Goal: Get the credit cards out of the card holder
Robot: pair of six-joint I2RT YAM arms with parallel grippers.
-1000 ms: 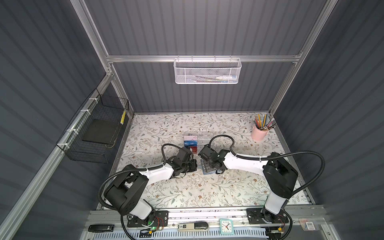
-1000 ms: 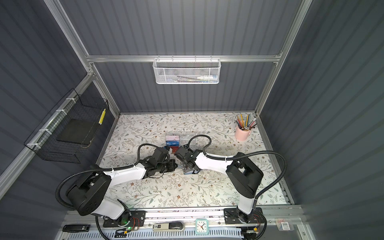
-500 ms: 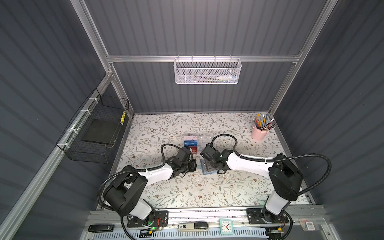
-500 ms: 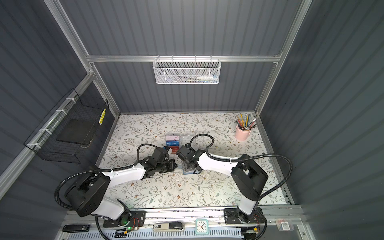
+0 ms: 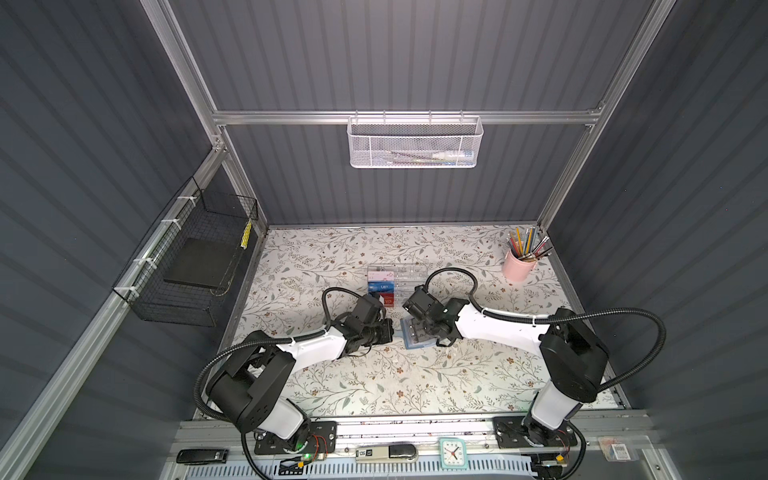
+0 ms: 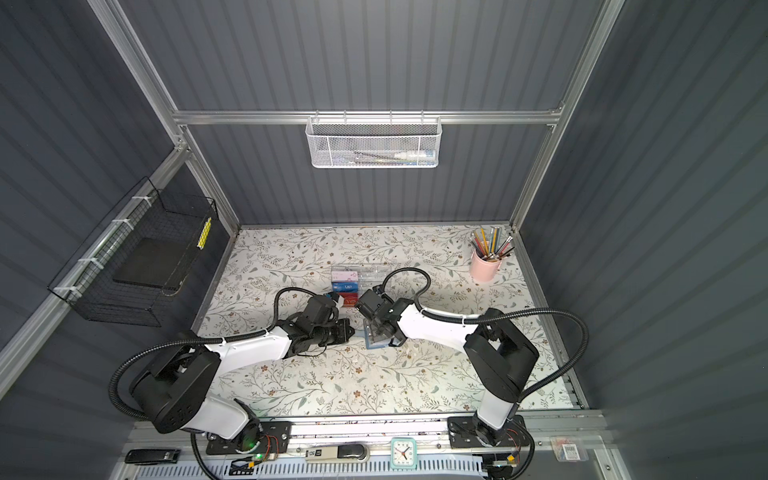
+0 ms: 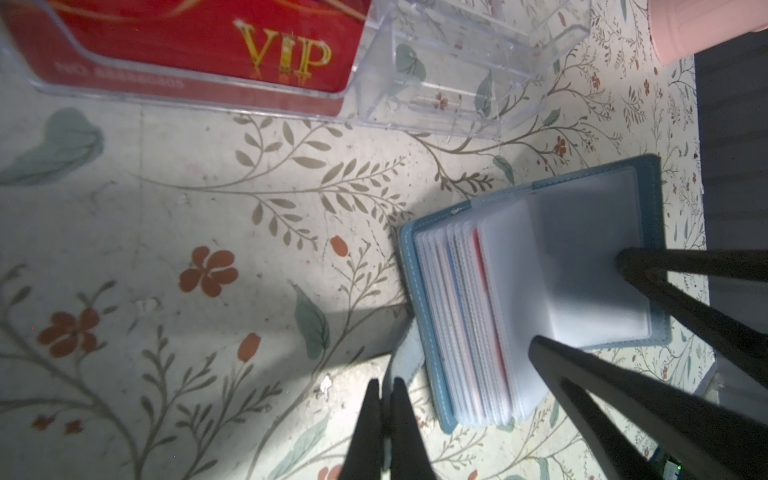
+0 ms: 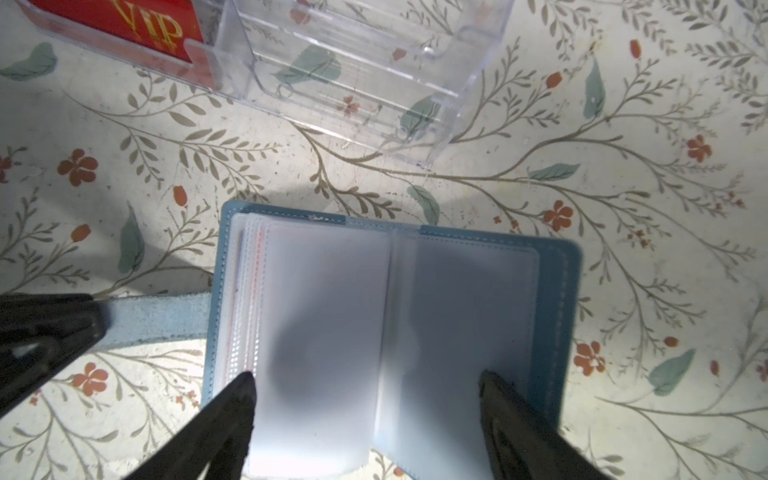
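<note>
Card holder [image 8: 415, 316] lies open on the flowered mat [image 5: 374, 382] just in front of the clear box [image 8: 374, 75], its frosted sleeves fanned like pages. Your right gripper [image 8: 365, 376] spreads wide over it, one fingertip above the stacked sleeves and one above the flat page. Your left gripper [image 7: 385, 382] is pinched tight on the strap [image 8: 158, 320], anchoring the holder from its left side. Over the last second your right arm's elbow has swung outward toward the right rail while its fingertips shifted slightly up and right above the pages, and the left arm has not moved. No card has come free in that time, so the change reads as a slight drawing back of the open gripper, not progress on the pull. The two facing sleeves look empty. A thin blue edge [image 7: 450, 266], probably one of the credit cards, shows deeper in the stack near a red edge [image 7: 484, 291], so pages likely need turning first. One blue card [image 5: 381, 286] already sits in the box between a pink-white card [image 5: 380, 274] and the red VIP card [image 7: 199, 45]. The holder's far edge is near the box wall but apart from it, and the two grippers work almost nose to nose, with little room between them. Open mat lies on the near side and to the right, and the pencil cup [image 5: 517, 270] stands well apart in the far corner.
</note>
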